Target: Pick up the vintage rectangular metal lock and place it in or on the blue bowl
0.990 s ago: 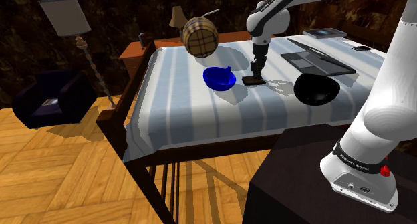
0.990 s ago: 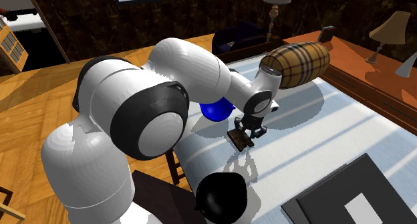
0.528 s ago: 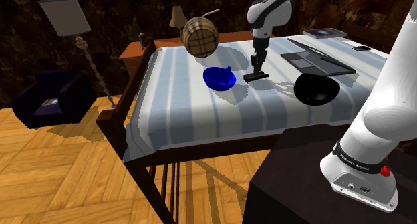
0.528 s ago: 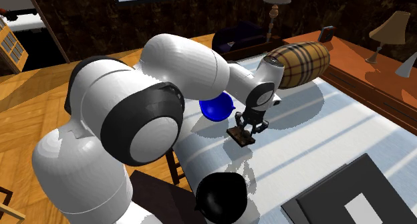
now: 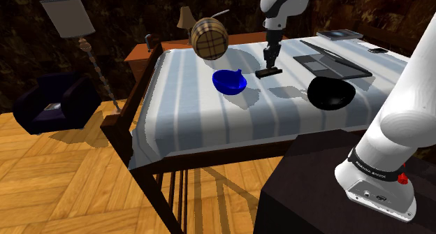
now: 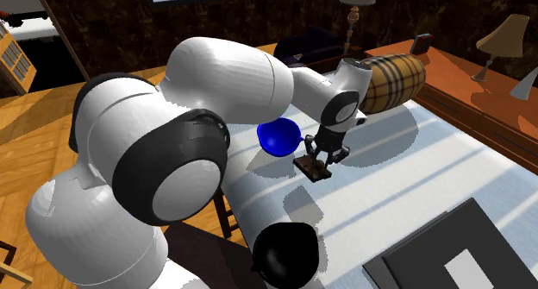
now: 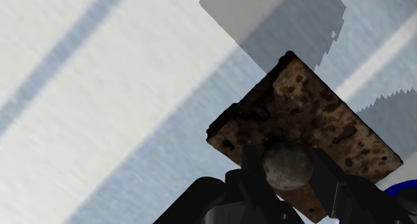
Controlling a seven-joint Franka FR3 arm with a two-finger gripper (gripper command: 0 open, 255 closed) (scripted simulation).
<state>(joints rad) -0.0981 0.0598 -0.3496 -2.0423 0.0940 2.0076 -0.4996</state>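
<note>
claw (image 7: pixel 287 168) clasps lock (image 7: pixel 302 112) | rusty, pitted, rectangular | blue bowl (image 5: pixel 229 82) glossy, round

Colours noted, per item. The lock (image 7: pixel 304 132): rust-brown plate mottled with darker pits, knob dull speckled grey. The gripper (image 7: pixel 287 168): black throughout. The blue bowl (image 5: pixel 230 81), at 9 o'clock of the lock in the shoulder view: deep glossy blue. The black bowl (image 5: pixel 330 93), at 4 o'clock of the lock: plain black. The bedspread (image 5: pixel 189 107): white with pale blue stripes. The bolster (image 5: pixel 209 38): tan plaid, dark and reddish lines. The armchair (image 5: pixel 52 103): dark navy. The floor (image 5: pixel 63 184): orange-brown parquet.
</note>
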